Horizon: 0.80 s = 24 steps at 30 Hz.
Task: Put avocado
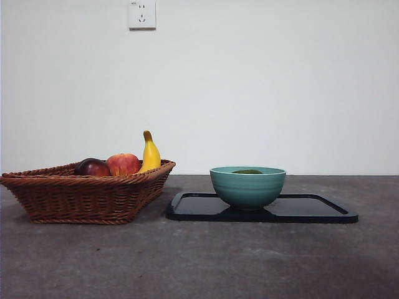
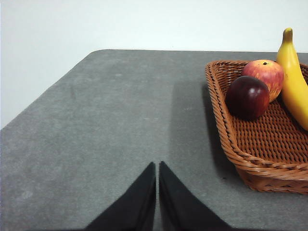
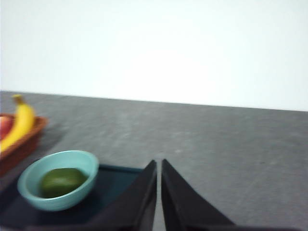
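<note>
Front view — avocado (image 1: 247, 171) below bowl (image 1: 247, 187) rim

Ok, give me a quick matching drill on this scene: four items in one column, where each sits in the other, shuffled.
Items:
1. avocado
2. banana
3. teal bowl
4. wall socket

Places:
A. on the black tray
B. high on the wall
C. inside the bowl
D. in the wicker basket

Pairs: 1-C, 2-D, 3-A, 4-B

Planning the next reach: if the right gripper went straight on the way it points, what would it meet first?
Probably nothing: ahead of the right gripper lies only bare table. The bowl with the avocado sits off to one side.
</note>
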### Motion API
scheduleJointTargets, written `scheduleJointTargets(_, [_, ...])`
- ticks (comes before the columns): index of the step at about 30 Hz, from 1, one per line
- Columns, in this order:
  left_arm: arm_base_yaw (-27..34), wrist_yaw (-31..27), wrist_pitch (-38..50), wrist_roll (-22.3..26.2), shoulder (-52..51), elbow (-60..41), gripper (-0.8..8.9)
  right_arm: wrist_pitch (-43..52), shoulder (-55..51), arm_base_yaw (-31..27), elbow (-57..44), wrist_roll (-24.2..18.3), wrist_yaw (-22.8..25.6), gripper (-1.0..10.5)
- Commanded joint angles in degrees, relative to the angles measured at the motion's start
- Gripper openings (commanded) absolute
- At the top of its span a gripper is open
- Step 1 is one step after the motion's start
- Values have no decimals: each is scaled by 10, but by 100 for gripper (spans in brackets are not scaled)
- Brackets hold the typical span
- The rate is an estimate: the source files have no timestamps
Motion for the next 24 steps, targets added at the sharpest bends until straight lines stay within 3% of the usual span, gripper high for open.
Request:
scheduleJointTargets(1, [2, 1, -4, -1, -1, -12, 9, 41, -33, -7, -54, 2, 24, 7])
scheduleJointTargets(10, [2, 1, -4, -2, -1, -12, 9, 80, -109, -9, -170, 17, 85, 7])
scheduleJointTargets(24, [2, 1, -3, -2, -1, -12, 9, -2, -116, -10, -195, 41, 84, 7])
